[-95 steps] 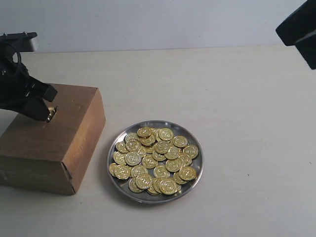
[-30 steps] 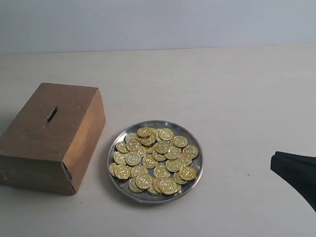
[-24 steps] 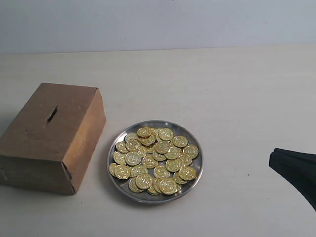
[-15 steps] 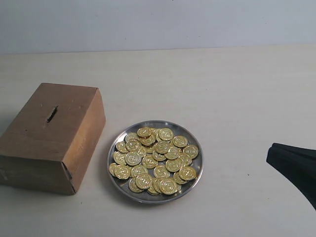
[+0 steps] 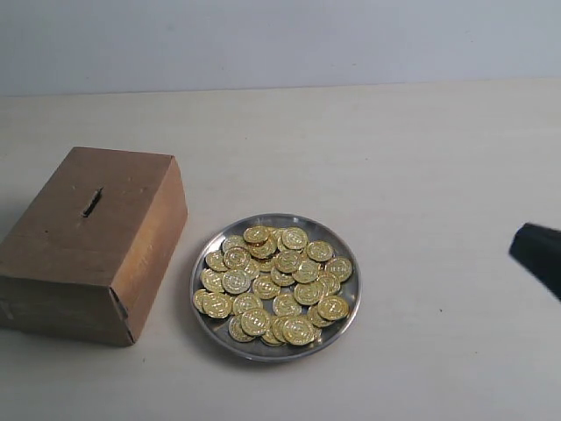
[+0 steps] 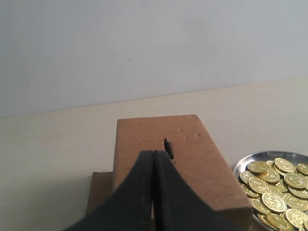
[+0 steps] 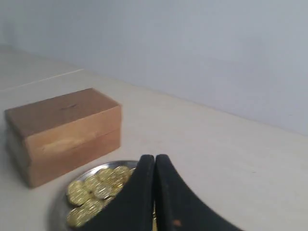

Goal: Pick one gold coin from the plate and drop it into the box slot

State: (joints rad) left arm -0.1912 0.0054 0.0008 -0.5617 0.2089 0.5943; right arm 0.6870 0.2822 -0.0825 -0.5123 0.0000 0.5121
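Observation:
The silver plate point(image 5: 203, 263) sits in the middle of the table, heaped with several gold coins point(image 5: 276, 282). To its left stands the brown cardboard box point(image 5: 79, 241) with its dark slot point(image 5: 91, 203) in the top face. In the left wrist view my left gripper point(image 6: 153, 155) is shut and empty, hanging short of the slot point(image 6: 167, 147); the left arm is out of the exterior view. My right gripper point(image 7: 155, 159) is shut and empty, with the plate point(image 7: 60, 202) and coins point(image 7: 94, 190) behind its tips. Only a black corner of the right arm point(image 5: 539, 254) shows at the exterior view's right edge.
The pale table point(image 5: 394, 149) runs back to a plain light wall point(image 5: 280, 39). A loose flap of the box point(image 6: 98, 192) lies flat on the table beside it in the left wrist view.
The left gripper, which held a coin at the slot 3.2 s ago, has left the exterior view. The right arm came in low at the right edge, then drew back right.

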